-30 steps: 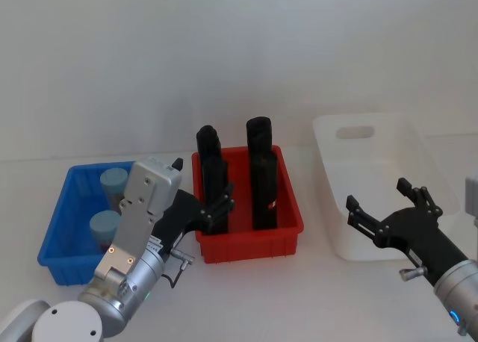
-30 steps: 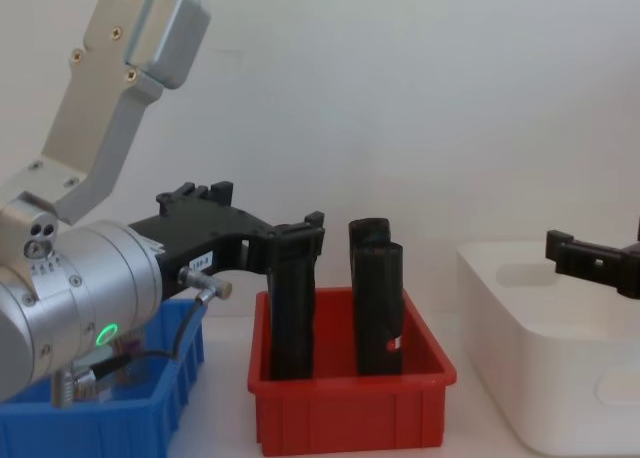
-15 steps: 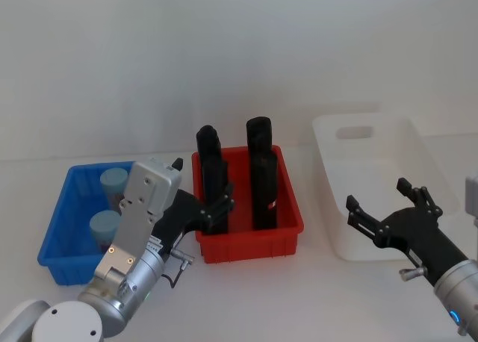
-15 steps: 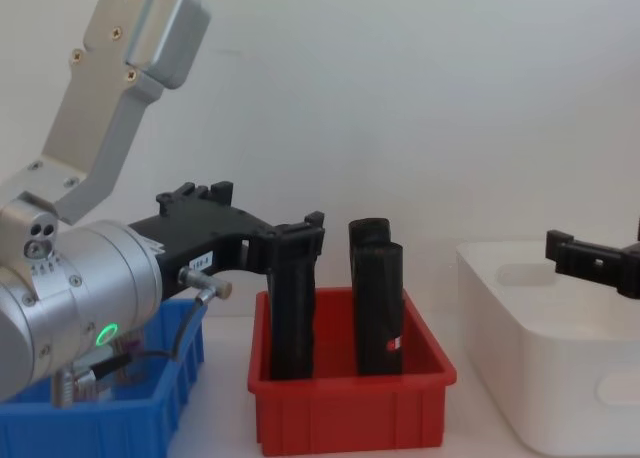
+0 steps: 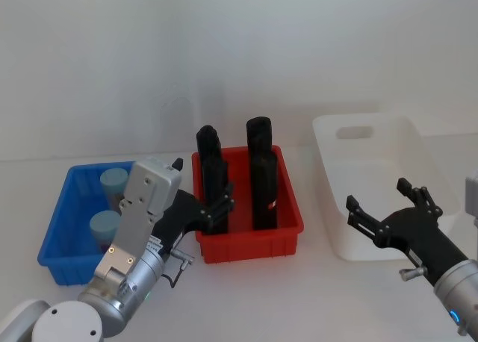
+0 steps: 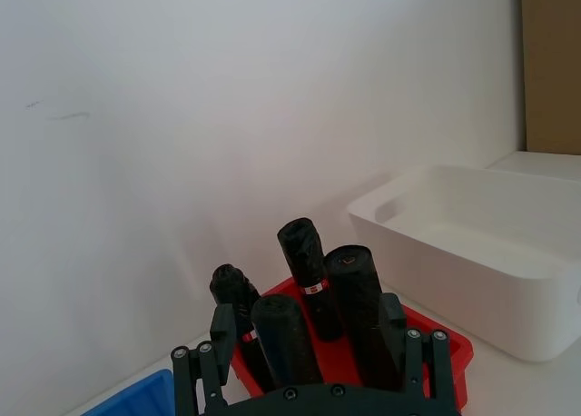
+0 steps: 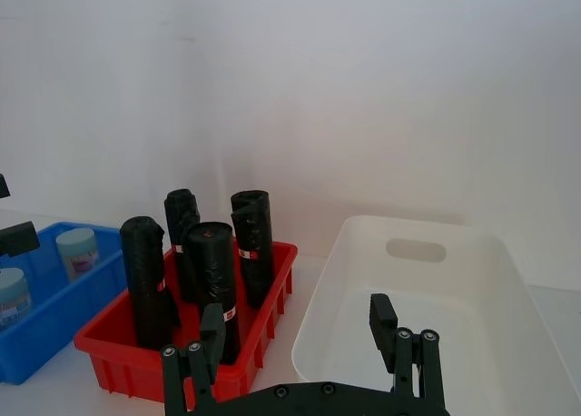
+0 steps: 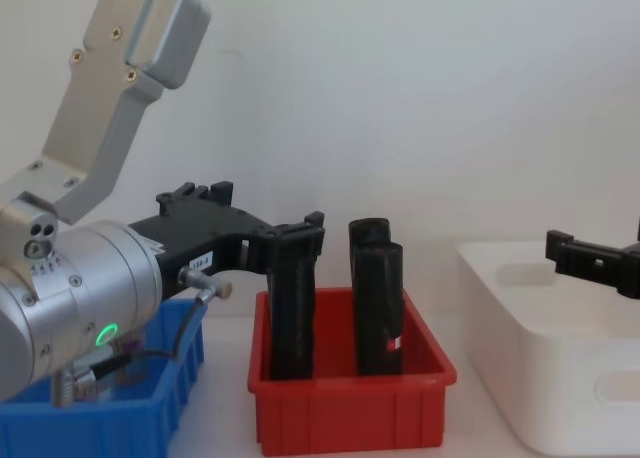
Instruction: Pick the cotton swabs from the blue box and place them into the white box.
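Black, blocky fingers (image 5: 224,202) of the left gripper (image 5: 202,182) stand spread wide with nothing between them, poised by the left front corner of the red bin (image 5: 250,246). One tip is close to a black roll (image 5: 211,159); whether it touches cannot be told. The right gripper (image 5: 377,193) is likewise splayed and empty, over the table (image 5: 299,297) at the near wall of the white box (image 5: 328,151), a smooth, tall plastic tub with rounded corners and an oval handle slot. Four crinkled rolls stand upright in the glossy red bin. The cotton swabs (image 5: 105,224), two round jars with pale blue lids, sit in the ribbed blue box (image 5: 54,234) on the left.
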